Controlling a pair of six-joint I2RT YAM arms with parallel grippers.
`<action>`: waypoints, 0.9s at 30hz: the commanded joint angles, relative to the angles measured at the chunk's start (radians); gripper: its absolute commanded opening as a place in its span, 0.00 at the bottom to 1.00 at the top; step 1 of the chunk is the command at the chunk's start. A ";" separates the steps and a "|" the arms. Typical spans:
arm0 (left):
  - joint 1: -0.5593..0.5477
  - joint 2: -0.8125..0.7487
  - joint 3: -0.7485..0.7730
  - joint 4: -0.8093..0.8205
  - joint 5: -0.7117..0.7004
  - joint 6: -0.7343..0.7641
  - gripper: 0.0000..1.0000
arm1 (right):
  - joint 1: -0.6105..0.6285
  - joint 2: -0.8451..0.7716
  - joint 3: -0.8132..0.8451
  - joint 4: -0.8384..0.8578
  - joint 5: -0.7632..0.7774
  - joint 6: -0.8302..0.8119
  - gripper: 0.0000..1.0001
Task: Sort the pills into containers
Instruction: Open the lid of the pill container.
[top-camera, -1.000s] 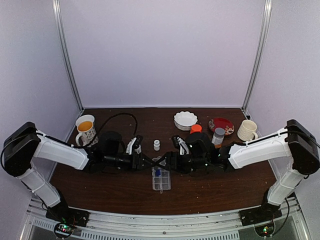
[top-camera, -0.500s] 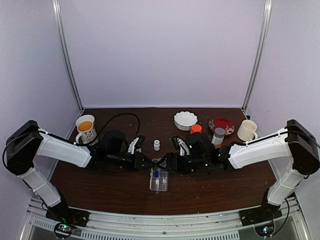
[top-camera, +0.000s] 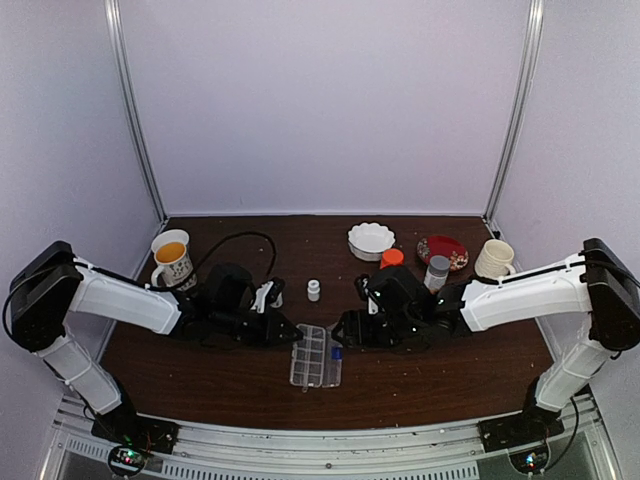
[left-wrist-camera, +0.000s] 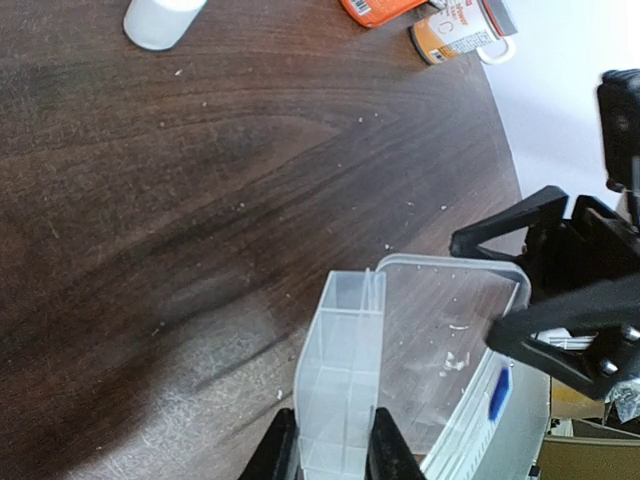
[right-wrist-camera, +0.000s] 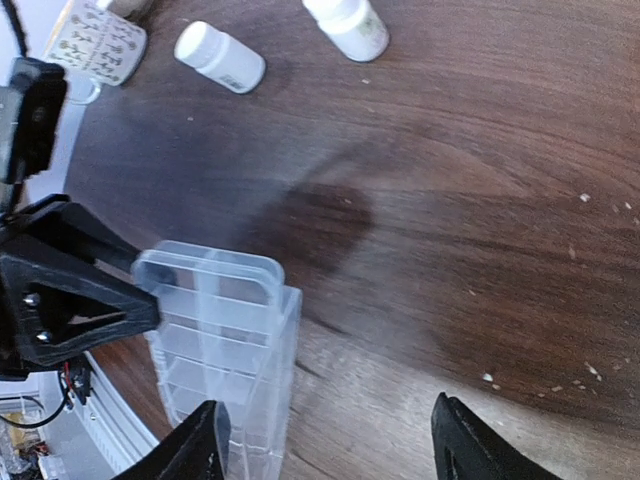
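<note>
The pills are hard to make out. In the left wrist view a few pale specks (left-wrist-camera: 452, 352) lie on the clear lid (left-wrist-camera: 440, 300), and I cannot tell if they are pills. From above, the cells of the organiser box (top-camera: 315, 358) are too small to show what is inside. Both wrist views cut off one end of the box at their bottom edge.

The box hangs partly open above the table (top-camera: 200, 385), between the two grippers, with the lid at an angle to the cell half.

The left arm reaches low to the box from its left side. The left gripper (left-wrist-camera: 332, 455) is clamped on an edge of the cell half, one finger on each side.

The right arm reaches low from the right side of the box. The right gripper (right-wrist-camera: 335, 445) has its fingers wide apart and grasps nothing; one finger is just beside a corner of the box.
</note>
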 joint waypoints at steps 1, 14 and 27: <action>-0.001 -0.035 0.019 0.005 -0.017 0.028 0.18 | -0.006 -0.022 0.006 -0.177 0.118 -0.032 0.70; 0.000 0.016 0.024 0.013 -0.026 0.040 0.19 | -0.009 0.057 0.017 -0.221 0.211 -0.039 0.56; -0.001 0.079 0.051 -0.057 -0.098 0.058 0.27 | -0.016 0.146 0.129 -0.275 0.228 -0.089 0.44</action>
